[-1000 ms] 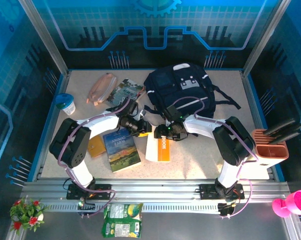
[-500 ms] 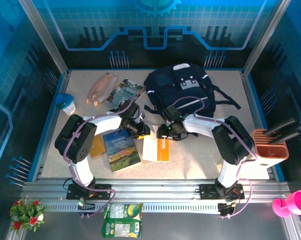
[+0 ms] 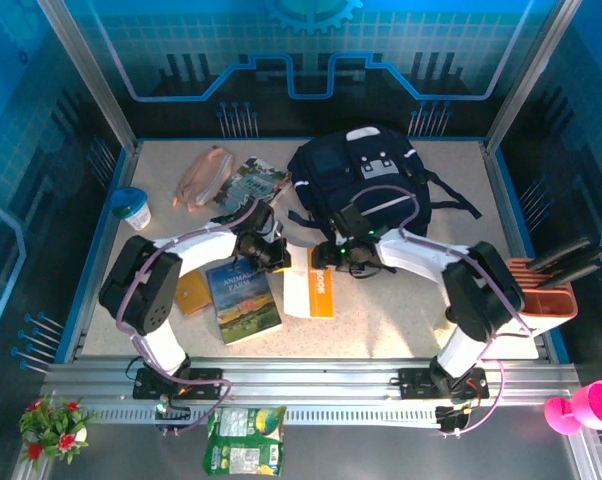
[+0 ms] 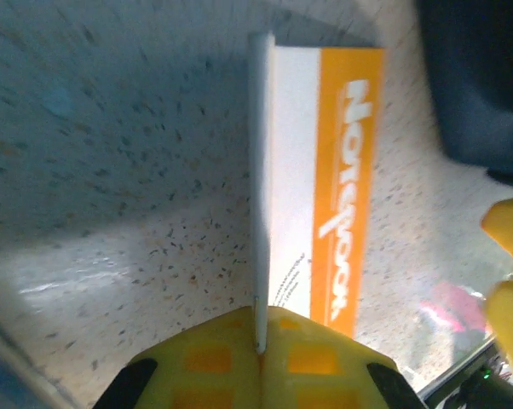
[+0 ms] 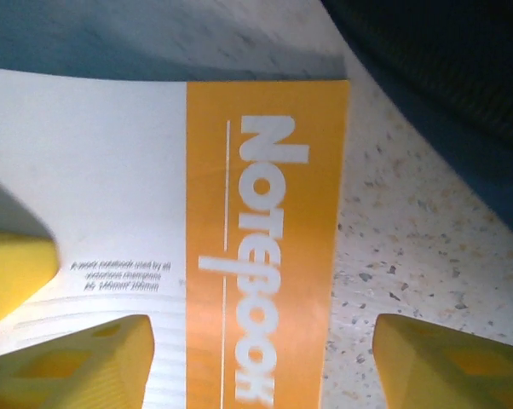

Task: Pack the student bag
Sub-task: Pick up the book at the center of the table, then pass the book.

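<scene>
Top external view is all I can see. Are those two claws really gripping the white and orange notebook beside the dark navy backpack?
Observer: Left wrist view: the left gripper is shut on the white and orange paper notebook's white edge.
Operator: And the other claw?
Observer: Right wrist view: the right gripper is open, jaws wide above the orange band.
Operator: Anything printed there?
Observer: "Notebook", in white letters.

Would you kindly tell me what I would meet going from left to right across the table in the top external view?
blue-lidded cup → pink pouch → student bag → orange holder
</scene>
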You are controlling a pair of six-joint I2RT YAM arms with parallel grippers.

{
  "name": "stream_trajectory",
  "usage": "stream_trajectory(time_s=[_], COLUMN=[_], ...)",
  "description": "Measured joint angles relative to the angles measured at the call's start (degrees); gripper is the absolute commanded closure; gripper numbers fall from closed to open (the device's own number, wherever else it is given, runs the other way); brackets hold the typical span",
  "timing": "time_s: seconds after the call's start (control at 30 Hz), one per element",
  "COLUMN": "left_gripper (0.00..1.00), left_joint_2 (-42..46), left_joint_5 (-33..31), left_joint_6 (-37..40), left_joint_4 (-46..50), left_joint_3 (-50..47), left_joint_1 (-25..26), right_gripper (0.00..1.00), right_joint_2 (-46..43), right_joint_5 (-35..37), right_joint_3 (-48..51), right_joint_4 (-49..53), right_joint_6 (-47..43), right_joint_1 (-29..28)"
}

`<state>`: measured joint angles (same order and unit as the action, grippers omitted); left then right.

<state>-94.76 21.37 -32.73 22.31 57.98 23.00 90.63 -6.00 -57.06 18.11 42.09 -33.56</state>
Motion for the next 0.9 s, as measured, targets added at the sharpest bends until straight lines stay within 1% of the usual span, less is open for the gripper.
stream_trajectory(time_s=[0.13,0.2,0.3,0.37,0.5,0.67,0.9], left_gripper=[1.00,1.00,1.00,1.00,1.00,1.00,1.00], left_joint_2=[7.13,10.08,12.37,13.46,14.51,13.81,11.10], left_joint_5=[-1.53,-2.51,-4.00,-5.03,-7.58,-11.26,-13.97], left_joint_6=[-0.68,-1.27,-2.12,-3.72,-9.01,-16.76,-27.47], left_joint_4=[0.11,0.63,0.55,-0.63,-5.20,-11.04,-19.82], left_joint_3=[0.17,1.49,4.22,5.57,6.93,8.81,9.01], left_joint_1=[-3.17,-4.46,-5.25,-5.40,-5.77,-6.58,-6.99], right_gripper=[0.23,0.21,0.17,0.12,0.08,0.06,0.08], right_joint_2=[-6.49,-7.96,-8.33,-8.35,-8.35,-7.93,-4.07], right_joint_5=[-2.93,-4.39,-6.60,-8.15,-10.82,-12.11,-12.66], right_joint_3=[3.39,4.52,5.01,5.44,7.63,7.80,5.11], right_joint_4=[-6.67,-9.35,-13.05,-16.44,-25.49,-33.38,-40.30], right_joint_6=[3.26,6.27,10.95,14.29,23.41,32.98,40.50], right_joint_1=[4.66,6.80,8.00,8.20,8.61,7.69,5.22])
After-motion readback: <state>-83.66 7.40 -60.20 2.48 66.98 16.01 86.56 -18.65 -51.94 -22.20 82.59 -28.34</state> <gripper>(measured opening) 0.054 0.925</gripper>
